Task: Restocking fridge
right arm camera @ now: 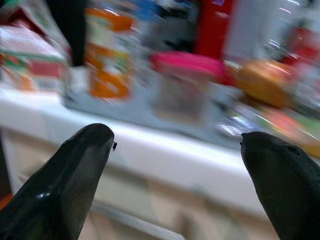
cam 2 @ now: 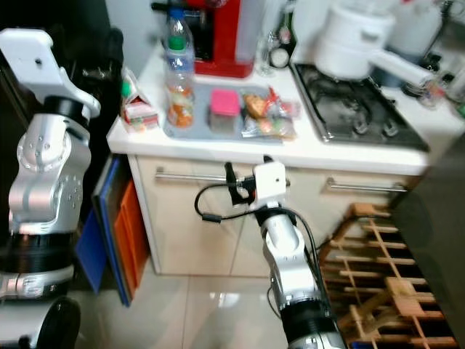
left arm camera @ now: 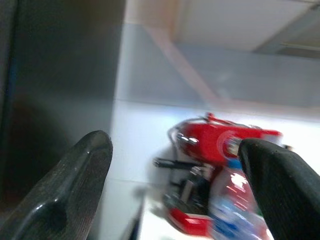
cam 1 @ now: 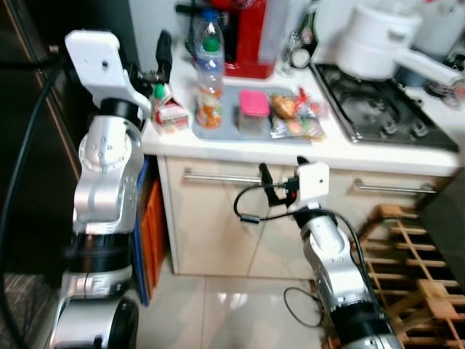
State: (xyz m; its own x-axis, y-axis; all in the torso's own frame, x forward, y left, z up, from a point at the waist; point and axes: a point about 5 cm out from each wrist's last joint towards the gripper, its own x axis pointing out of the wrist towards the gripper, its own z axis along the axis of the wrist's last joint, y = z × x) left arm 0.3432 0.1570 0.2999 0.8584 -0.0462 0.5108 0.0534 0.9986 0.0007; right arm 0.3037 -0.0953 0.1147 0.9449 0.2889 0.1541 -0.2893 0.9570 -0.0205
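A white table (cam 1: 305, 149) runs across the upper part of the scene, its front edge facing the robot, with cream drawer fronts and long metal handles below it. On the table lies a grey tray (cam 1: 229, 131) reaching almost to that front edge. On the tray, from the robot's left to its right, stand a clear bottle with a green cap (cam 1: 209, 80), a small container with a pink lid (cam 1: 253, 110), and a heap of wrapped snacks (cam 1: 294, 115). A small red-and-white carton (cam 1: 168, 110) sits just off the tray's left end, close to the table's left corner. Behind the tray is a red appliance (cam 1: 247, 36); to the right is a black gas hob (cam 1: 381, 105) with a white pot (cam 1: 378, 40) on it.

The left gripper (cam 1: 161, 62) is raised at the table's left corner, just above the carton and beside the bottle, with a dark tall surface close on its outer side; its jaws are spread wide. The right gripper (cam 1: 282, 174) is lower, in front of the drawers and about level with the table top, jaws also wide apart, pointing up toward the pink-lidded container; it touches nothing. A wooden slatted rack (cam 1: 407, 269) stands on the floor to the right, and pale floor tiles (cam 1: 232, 313) lie open between the two arms.
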